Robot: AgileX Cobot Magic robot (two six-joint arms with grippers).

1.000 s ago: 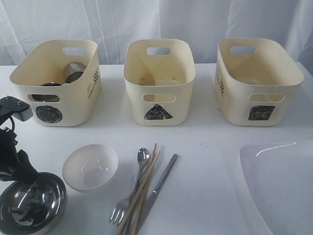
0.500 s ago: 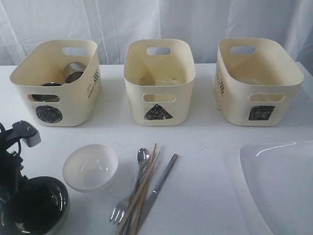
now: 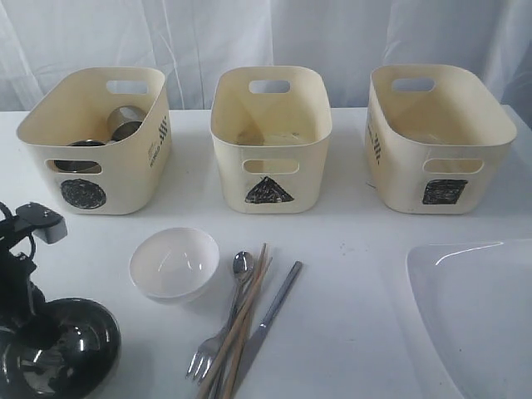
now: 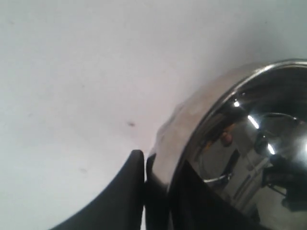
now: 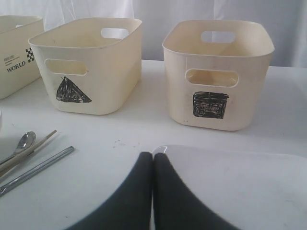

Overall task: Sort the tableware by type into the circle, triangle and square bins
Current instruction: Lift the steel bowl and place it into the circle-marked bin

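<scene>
My left gripper (image 4: 160, 163) is shut on the rim of the steel bowl (image 3: 71, 345) at the table's front left, with one finger outside the wall and one inside. The small white bowl (image 3: 174, 264) sits just right of it. Spoon (image 3: 242, 264), fork (image 3: 202, 362), chopsticks (image 3: 245, 320) and knife (image 3: 274, 312) lie together in the front middle. The large white plate (image 5: 240, 182) lies at the front right. My right gripper (image 5: 153, 155) hangs shut and empty over the plate's corner. Steel mugs (image 3: 126, 122) lie in the circle bin (image 3: 96, 179).
The triangle bin (image 3: 270, 166) and square bin (image 3: 436, 166) stand in a row with the circle bin along the back of the white table. A white curtain hangs behind them.
My left gripper has closed on the steel bowl's rim. The steel bowl shifted a little to the right, and the small white bowl slid right and away from the front edge.
</scene>
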